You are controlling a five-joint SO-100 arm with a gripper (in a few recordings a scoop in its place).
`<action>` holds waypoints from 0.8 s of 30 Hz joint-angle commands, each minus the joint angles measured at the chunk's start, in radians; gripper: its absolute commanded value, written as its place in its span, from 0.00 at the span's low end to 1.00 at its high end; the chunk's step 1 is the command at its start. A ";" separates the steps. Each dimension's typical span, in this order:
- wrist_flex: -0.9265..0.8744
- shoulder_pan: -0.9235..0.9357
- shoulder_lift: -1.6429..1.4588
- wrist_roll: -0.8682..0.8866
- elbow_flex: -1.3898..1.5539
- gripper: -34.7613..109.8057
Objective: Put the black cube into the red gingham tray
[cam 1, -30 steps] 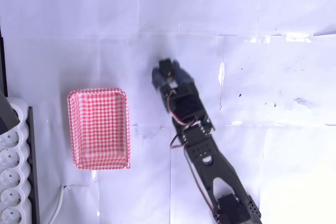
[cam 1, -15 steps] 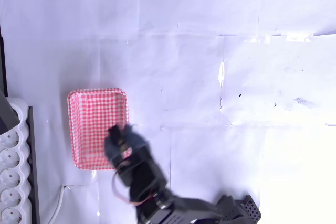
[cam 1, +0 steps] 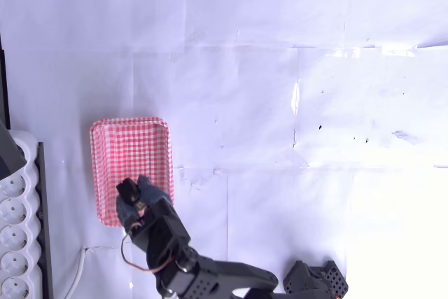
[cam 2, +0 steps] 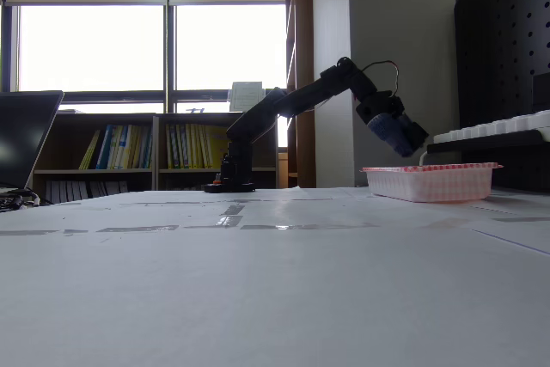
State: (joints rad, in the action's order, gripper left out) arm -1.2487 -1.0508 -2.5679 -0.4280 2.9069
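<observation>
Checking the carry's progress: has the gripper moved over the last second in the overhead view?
Yes. The gripper swung left and down the picture, from mid-table to above the red gingham tray's lower end.

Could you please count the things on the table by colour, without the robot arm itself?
Red and white: 1, the tray.
Black: 1, the cube, between the fingers of the hand over the tray.
White: 1, the power strip at the left edge of the overhead view.
Total: 3.

The white paper-covered table (cam 1: pixel 280 103) is left open right of the shallow red-and-white gingham tray (cam 1: pixel 133 146), whose raised rim is cleared from above by the black gripper (cam 1: pixel 130 197), while passage leftward is bounded by the white power strip (cam 1: pixel 15 243).
</observation>
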 commanded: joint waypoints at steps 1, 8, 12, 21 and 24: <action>0.066 -0.008 0.008 0.021 0.091 0.24; 0.080 0.003 -0.032 0.038 0.091 0.38; 0.080 0.012 -0.037 0.077 0.091 0.44; 0.055 0.028 0.026 0.072 0.089 0.47; 0.032 0.029 0.156 0.038 0.060 0.47</action>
State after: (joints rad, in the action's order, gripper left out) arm -1.1842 -1.0216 -2.6200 -0.3574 2.9069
